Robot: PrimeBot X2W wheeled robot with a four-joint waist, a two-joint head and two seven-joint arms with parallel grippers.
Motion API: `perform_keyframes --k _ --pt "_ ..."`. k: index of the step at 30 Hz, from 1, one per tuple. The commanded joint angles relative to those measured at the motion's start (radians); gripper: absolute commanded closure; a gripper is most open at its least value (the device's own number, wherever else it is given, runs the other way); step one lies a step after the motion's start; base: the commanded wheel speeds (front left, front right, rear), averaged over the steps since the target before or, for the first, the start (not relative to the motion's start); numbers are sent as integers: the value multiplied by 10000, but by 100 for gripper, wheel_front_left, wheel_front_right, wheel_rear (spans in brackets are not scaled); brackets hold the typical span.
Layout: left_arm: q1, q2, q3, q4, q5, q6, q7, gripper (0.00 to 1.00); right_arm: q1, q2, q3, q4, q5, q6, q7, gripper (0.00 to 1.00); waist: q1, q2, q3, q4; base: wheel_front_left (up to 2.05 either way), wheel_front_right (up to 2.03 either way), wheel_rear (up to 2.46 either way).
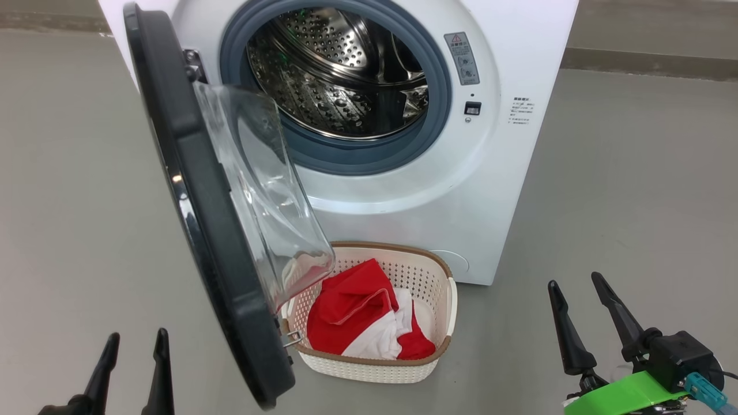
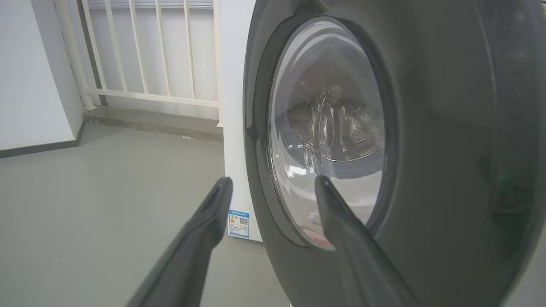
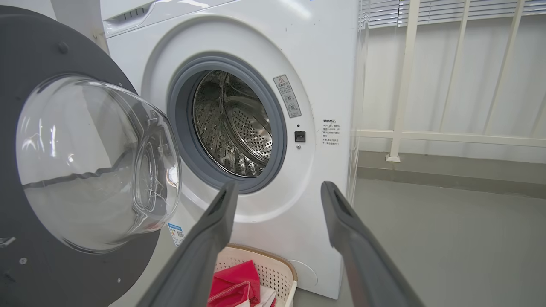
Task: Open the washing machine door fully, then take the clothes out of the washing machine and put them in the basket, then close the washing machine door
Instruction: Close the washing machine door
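Grey floor (image 1: 634,173), possibly concrete; white railing (image 3: 448,137) behind washing machine (image 1: 490,173); left gripper (image 1: 139,334), right gripper (image 1: 574,279) released.

Laundry area: washing machine (image 1: 461,190), grey floor (image 1: 634,202), white railing (image 3: 403,85)

Bright, even, soft light; faint shadows on floor (image 1: 634,202). Glare on washing machine door (image 3: 85,162) glass and drum (image 1: 323,69). Wrist views bow at edges; near fingers (image 2: 192,251) blurred.

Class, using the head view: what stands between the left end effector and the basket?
The open washing machine door stands between the left end effector and the basket, covering one basket corner, as the head view shows.
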Motion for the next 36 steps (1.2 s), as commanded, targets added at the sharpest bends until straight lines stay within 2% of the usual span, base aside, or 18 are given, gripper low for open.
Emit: perform_keyframes --k 1,19,20,21,22,23,26,31,36 --pt "-174 106 343 -184 146 -63 -119 0 -354 -38 190 -217 39 63 -65 0 0 0 -6 23 0 0 0" --pt "-158 195 125 -71 308 -66 -120 0 -297 -11 252 -172 45 63 -65 0 0 0 -51 150 0 0 0" --pt "-159 198 99 -47 306 -66 -120 7 -296 -10 253 -170 46 63 -65 0 0 0 -52 159 0 0 0" --pt "-164 205 72 -29 299 -66 -120 53 -295 -10 252 -168 47 63 -65 0 0 0 -56 168 0 0 0" --pt "-187 193 37 -22 235 -66 -120 87 -295 -9 252 -166 48 63 -65 0 0 0 -62 179 0 0 0" --pt "-218 167 -44 13 75 -66 -120 100 -293 -9 251 -163 48 63 -65 0 0 0 -71 192 0 0 0" --pt "-437 172 -226 228 -526 -66 -120 100 -281 -8 253 -158 42 63 -65 0 0 0 -104 243 0 0 0" --pt "-989 546 -324 743 -1208 -66 -87 100 -286 -7 303 -118 53 63 -65 0 0 0 -151 268 0 0 0" --pt "-1841 834 -58 672 -2018 -42 690 100 -291 -6 345 -101 115 63 -65 0 0 0 -185 258 0 0 0"
